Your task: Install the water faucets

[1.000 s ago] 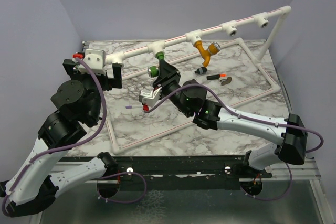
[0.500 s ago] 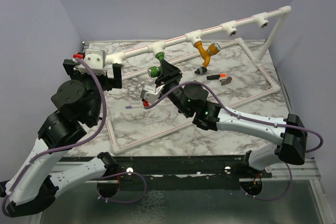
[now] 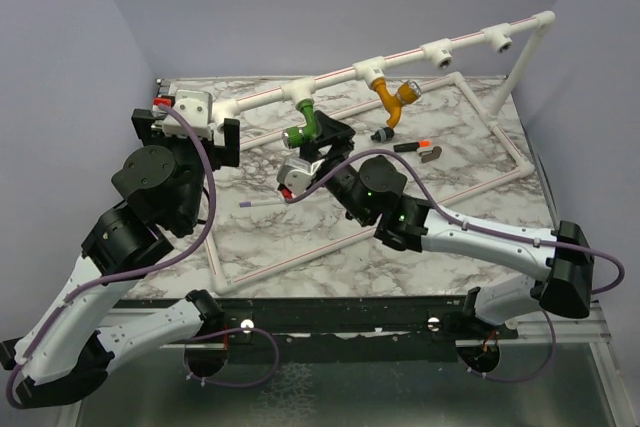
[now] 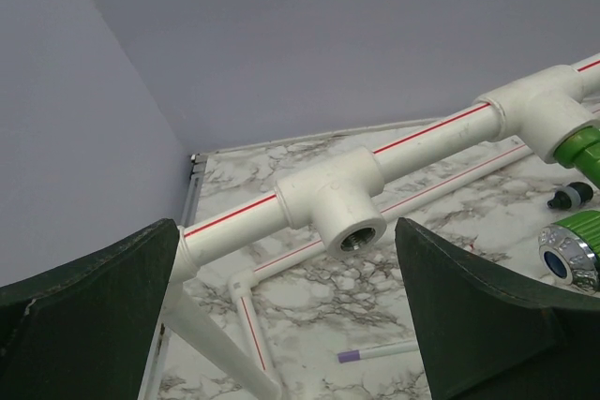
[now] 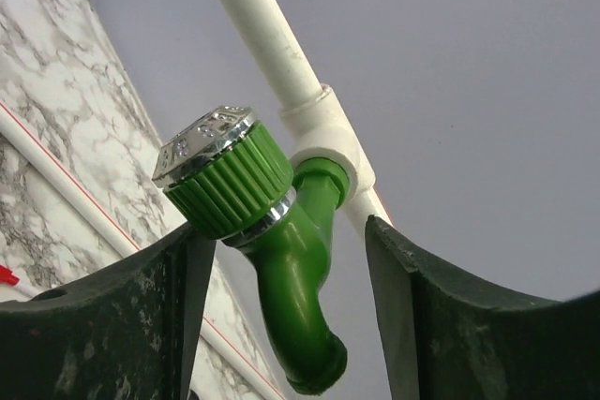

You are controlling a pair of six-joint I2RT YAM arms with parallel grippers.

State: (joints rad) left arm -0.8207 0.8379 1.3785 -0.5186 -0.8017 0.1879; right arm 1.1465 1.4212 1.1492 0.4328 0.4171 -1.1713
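While the green faucet [image 5: 230, 185] and the orange faucet [image 3: 392, 99] both hang from T-sockets [image 3: 300, 93] of the pipe frame [image 3: 335, 75] — installation seemingly near done — the right gripper [image 5: 281, 241] stands partly open around the green one, the left gripper [image 4: 286, 231] wide before an empty T-socket [image 4: 349, 222]. Thread seating cannot be judged.

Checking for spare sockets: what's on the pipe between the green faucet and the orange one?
Nothing but bare red-striped pipe between the green faucet and the orange faucet; the overhead view shows it.
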